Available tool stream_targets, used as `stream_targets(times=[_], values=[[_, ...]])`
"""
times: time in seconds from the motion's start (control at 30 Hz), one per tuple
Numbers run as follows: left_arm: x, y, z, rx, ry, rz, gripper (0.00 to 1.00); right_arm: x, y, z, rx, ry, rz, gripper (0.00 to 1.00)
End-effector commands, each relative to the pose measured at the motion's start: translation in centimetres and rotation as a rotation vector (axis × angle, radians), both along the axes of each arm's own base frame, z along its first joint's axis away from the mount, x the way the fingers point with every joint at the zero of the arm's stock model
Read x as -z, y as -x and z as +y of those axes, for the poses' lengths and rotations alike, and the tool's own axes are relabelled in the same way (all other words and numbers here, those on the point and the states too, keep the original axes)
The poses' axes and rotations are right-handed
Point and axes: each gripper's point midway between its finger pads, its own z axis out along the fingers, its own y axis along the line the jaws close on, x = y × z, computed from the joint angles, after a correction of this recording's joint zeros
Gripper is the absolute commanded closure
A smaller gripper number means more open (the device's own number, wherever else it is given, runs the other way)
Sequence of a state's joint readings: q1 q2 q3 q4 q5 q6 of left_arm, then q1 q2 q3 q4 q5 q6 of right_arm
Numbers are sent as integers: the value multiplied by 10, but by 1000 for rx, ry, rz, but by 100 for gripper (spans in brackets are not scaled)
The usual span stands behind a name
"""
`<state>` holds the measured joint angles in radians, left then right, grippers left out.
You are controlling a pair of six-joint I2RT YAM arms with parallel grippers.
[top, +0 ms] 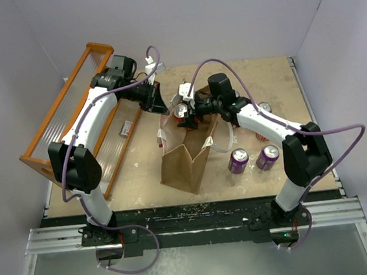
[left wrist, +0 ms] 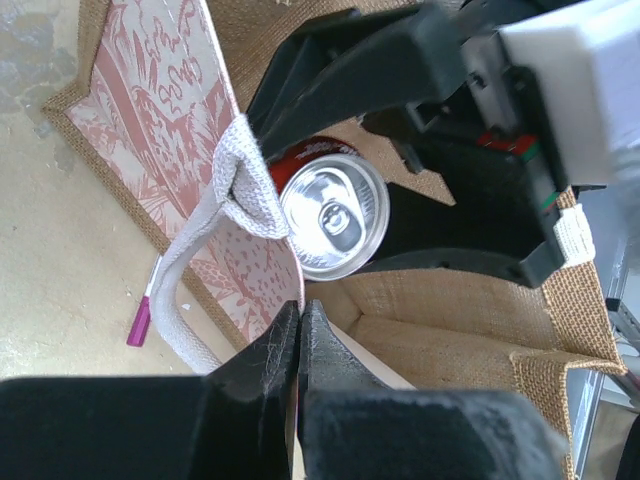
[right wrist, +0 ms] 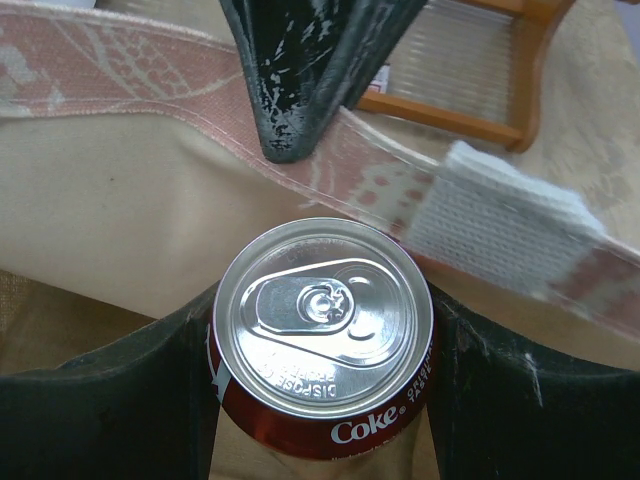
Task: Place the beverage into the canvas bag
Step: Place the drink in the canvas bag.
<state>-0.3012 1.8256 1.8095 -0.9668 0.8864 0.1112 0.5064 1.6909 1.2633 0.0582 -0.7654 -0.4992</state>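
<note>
Above the canvas bag, right gripper clasps Coke can; left gripper pinches rim.

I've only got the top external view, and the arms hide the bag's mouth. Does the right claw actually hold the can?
Observer: Yes. The right wrist view shows the right claw with a finger against each side of an upright red Coke can.
Operator: Is the left claw on the bag?
Observer: The left claw is shut on the rim of the canvas bag, beside a white handle.
Operator: Is the can lined up with the opening?
Observer: In the left wrist view its silver top appears inside the rim line, the bag's woven inner wall behind it; depth I cannot tell.
</note>
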Motion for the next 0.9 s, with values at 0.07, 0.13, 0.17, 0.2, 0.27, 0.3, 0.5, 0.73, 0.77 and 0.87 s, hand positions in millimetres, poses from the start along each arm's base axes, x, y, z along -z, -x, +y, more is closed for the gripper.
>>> stream_targets(times=[0.07,0.13,0.17,0.2,0.27,0.3,0.5,0.73,0.77,0.87], values=[[-15,-10,-3,7,63,-18,100,-23,0,15,-126,-32,-124,100],[-16,-11,-2,8,72,-16,100,-16,0,15,-131,-33,-102,100],[-17,-12,-2,9,77,-14,100,-11,-4,16,-121,-31,-92,100],[-18,-12,-2,10,81,-14,100,-7,-7,15,-112,-28,-85,100],[-18,-12,-1,11,88,-10,100,0,-14,12,-97,-22,-72,100],[-18,-13,-1,12,90,-9,100,2,-17,11,-89,-21,-66,100],[-13,-12,2,23,91,-9,100,18,-36,6,-20,-54,-28,100],[-1,-10,6,38,64,-6,100,26,-65,-6,118,-125,-62,100],[0,-9,6,42,64,-3,100,28,-68,-8,133,-130,-63,100],[3,-9,7,45,61,3,100,34,-76,-14,176,-138,-80,100]])
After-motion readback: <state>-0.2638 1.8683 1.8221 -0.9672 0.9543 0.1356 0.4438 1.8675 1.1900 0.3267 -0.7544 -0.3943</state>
